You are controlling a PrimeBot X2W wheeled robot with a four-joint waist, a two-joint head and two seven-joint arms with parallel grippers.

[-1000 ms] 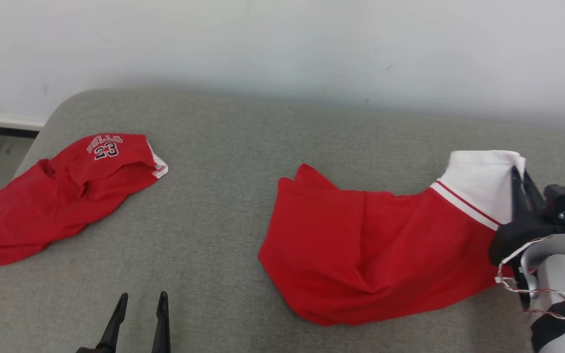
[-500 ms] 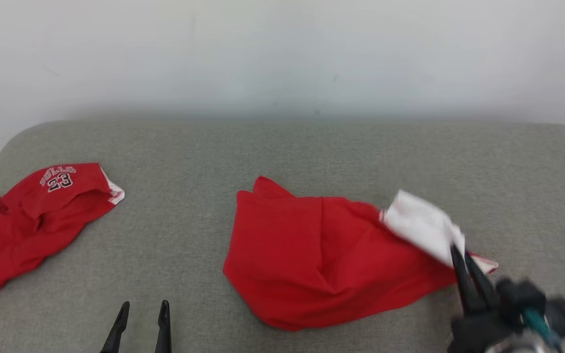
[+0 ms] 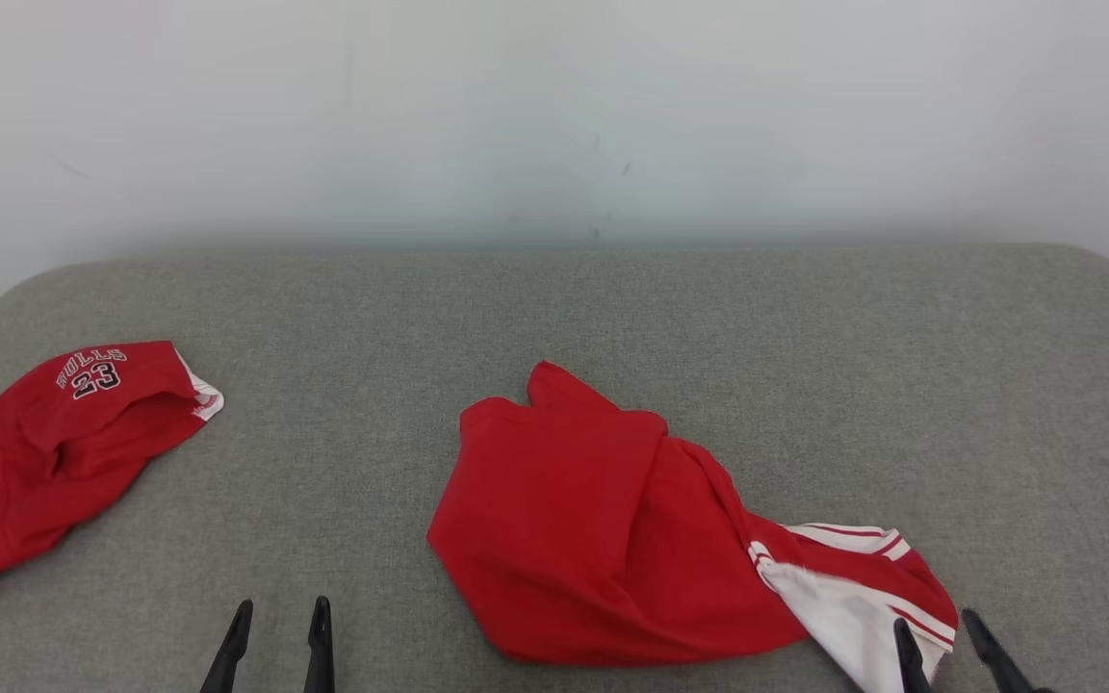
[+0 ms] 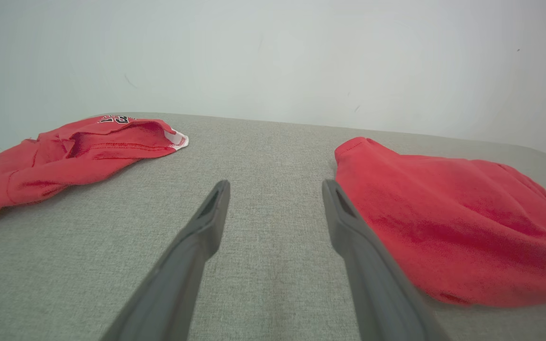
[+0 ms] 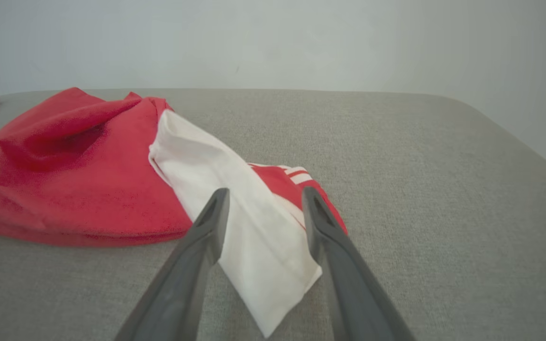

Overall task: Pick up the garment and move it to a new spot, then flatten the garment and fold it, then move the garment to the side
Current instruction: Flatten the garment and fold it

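Observation:
The garment (image 3: 593, 529) is a red piece with a white, red-striped end, lying crumpled on the grey padded surface (image 3: 554, 318) at centre right. Its white end (image 5: 249, 237) lies flat between the parted fingers of my right gripper (image 3: 944, 635), which is open and holds nothing. In the right wrist view that gripper (image 5: 266, 196) straddles the white end above the surface. My left gripper (image 3: 280, 616) hovers open and empty at the lower left, to the left of the garment (image 4: 443, 218); in its own wrist view the left gripper (image 4: 275, 187) points at bare surface.
A second red garment (image 3: 54, 443) printed with the number 23 lies crumpled at the far left edge, also seen as a red garment (image 4: 64, 156) in the left wrist view. A pale wall (image 3: 554, 115) rises behind the surface. The surface's rounded right corner (image 5: 491, 123) drops off.
My right gripper swung down toward the front edge with the white end, then opened and let it drop onto the surface. The head camera also shifted. The left gripper stayed put.

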